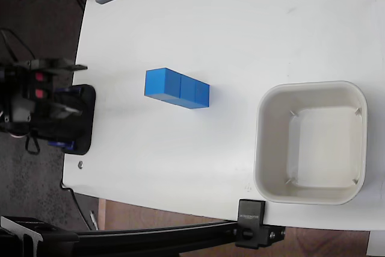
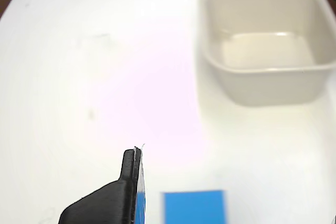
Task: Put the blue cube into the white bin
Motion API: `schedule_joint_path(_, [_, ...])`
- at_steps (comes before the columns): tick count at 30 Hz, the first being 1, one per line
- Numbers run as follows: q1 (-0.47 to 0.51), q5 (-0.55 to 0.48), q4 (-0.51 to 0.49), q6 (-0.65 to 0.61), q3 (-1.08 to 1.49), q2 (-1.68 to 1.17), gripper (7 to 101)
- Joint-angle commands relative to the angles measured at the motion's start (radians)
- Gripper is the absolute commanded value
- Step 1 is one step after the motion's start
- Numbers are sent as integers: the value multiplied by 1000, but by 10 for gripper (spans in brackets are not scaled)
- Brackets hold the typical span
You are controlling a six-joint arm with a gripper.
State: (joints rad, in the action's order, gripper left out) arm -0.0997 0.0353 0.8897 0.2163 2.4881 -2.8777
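Sitting on the counter (image 1: pixel 198 28) just ahead of the gripper (image 2: pixel 131 182) in the wrist view, the blue cube (image 2: pixel 194 206) is not yet lifted; the fixed view shows 3 cubes (image 1: pixel 177 88) stacked in a tower. Farther ahead, the white bin (image 2: pixel 265 45) holds nothing, so grasp, carry and drop remain. Only 1 finger shows; I cannot tell the gripper's opening.

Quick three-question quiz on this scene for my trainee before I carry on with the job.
1. True or false: the white bin already holds a cube.
2. In the fixed view, the blue cubes are: A) stacked in a tower, B) side by side, touching in a row, C) scattered apart.
3. In the wrist view, which lies nearer the tool's visible finger: the blue cube or the bin?

Key: 1 false, the bin is empty. 2 A. 3 the blue cube.
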Motion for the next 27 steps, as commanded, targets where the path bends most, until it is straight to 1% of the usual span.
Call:
schedule_joint_path(1, [-143, 192, -60, 20, -164, 167, 1003])
schedule_joint_path(5, [-133, 133, -81, 12, -258, 308, 995])
schedule_joint_path(9, [-94, 86, -40, -6, -330, 425, 1000])
schedule_joint_path(11, [-87, 72, -57, -9, -302, 436, 1000])
schedule_joint_path(15, [-74, 12, -143, -3, -195, 436, 1003])
schedule_joint_path(24, [-77, -26, -155, -29, -155, 474, 1003])
schedule_joint_path(27, [-77, -21, -166, -38, -137, 488, 1003])
